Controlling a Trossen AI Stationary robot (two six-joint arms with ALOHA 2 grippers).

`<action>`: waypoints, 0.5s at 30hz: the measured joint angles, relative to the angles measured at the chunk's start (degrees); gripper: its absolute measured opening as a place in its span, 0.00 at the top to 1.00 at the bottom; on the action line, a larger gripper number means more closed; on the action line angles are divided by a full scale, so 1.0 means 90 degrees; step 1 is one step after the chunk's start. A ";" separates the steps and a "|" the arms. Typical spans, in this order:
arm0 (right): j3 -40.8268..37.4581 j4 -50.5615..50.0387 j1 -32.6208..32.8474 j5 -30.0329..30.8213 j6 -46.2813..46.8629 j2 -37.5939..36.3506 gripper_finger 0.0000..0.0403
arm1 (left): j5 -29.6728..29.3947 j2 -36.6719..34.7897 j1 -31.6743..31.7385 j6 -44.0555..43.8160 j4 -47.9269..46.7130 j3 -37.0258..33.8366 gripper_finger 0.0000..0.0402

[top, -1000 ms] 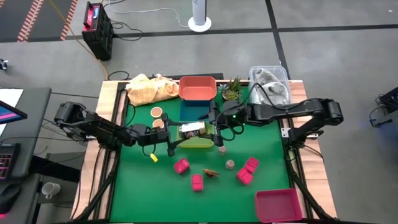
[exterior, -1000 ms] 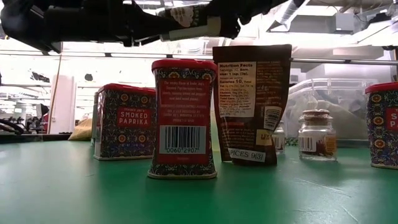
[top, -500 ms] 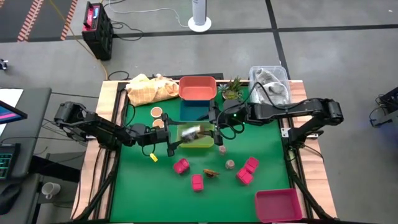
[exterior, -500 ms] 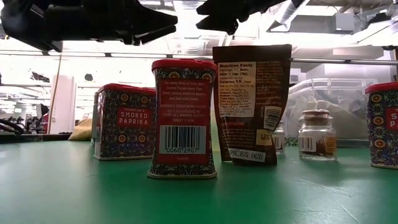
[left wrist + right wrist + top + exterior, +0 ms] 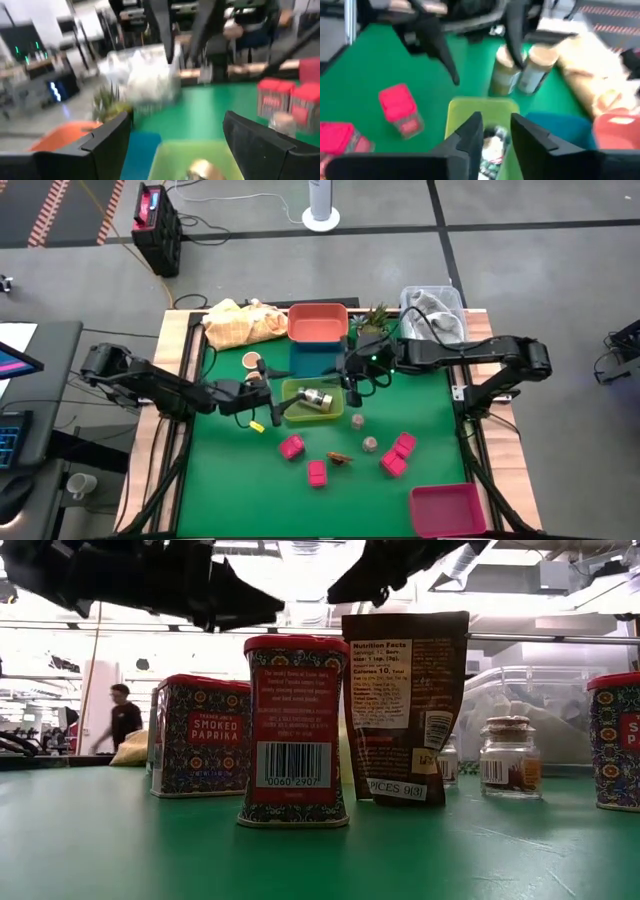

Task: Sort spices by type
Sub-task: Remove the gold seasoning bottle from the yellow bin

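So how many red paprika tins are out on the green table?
4. One sits in front of the green tray, one nearest the front edge, and two touching on the right. None looks hidden.

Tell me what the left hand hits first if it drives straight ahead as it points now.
Probably the green tray, with the jar lying inside it. The open left hand sits at its edge, though its height is unclear.
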 joint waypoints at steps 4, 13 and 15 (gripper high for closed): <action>-0.0019 -0.0361 -0.0004 -0.0042 0.0231 0.0738 0.48 | 0.0003 -0.0364 -0.0024 -0.0587 -0.1833 0.0407 0.24; 0.1123 -0.1867 0.0010 -0.0044 0.0408 0.2106 0.19 | -0.0536 -0.1656 -0.0611 -0.1371 -0.3989 0.0665 0.26; 0.1443 -0.2054 0.0001 -0.0047 0.0518 0.2346 0.18 | -0.0936 -0.1870 -0.0841 -0.1331 -0.3977 0.0612 0.26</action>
